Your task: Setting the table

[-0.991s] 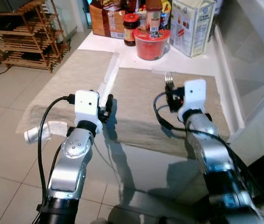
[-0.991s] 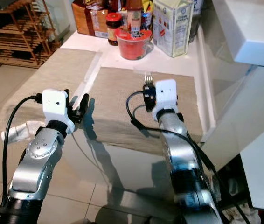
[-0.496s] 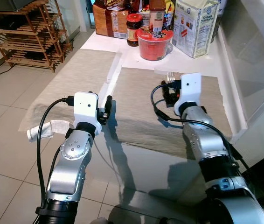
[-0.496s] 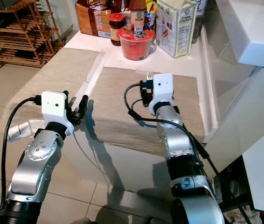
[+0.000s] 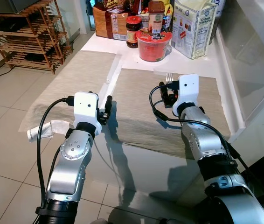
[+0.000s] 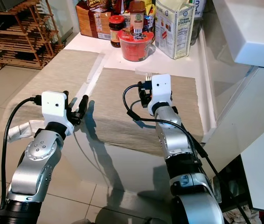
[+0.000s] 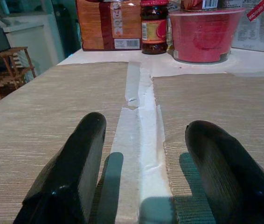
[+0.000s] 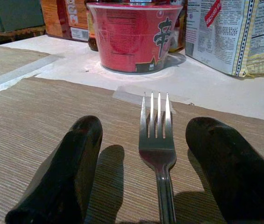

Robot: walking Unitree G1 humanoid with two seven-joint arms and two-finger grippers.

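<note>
Fork lies flat on the right placemat, long axis running straight out along the right claw's reach, tines pointing away from the claw toward the red cup, handle end back under the wrist. It sits between the two black fingers, nearer the far-side finger, touching neither. Right claw is wide apart, nothing gripped, hovering low over the mat.

Just beyond the tines, off the mat on the white counter: red instant-noodle cup w/ a large black character on its side, rest of print unreadable. Beside it a white/yellow-edged bag w/ small nutrition-type text and a red diagonal sticker, too small to read. Behind: dark jar w/ red lid and an orange-brown carton w/ barcode.

Left claw also spread wide, holding nothing, poised over the white taped seam between the left placemat and the right one. Crumpled white wrapper sits outboard of the left wrist.

Vs. a second ago: right claw has moved forward slightly and shifted inward, the tines still show clear ahead of it; left arm looks unchanged.
</note>
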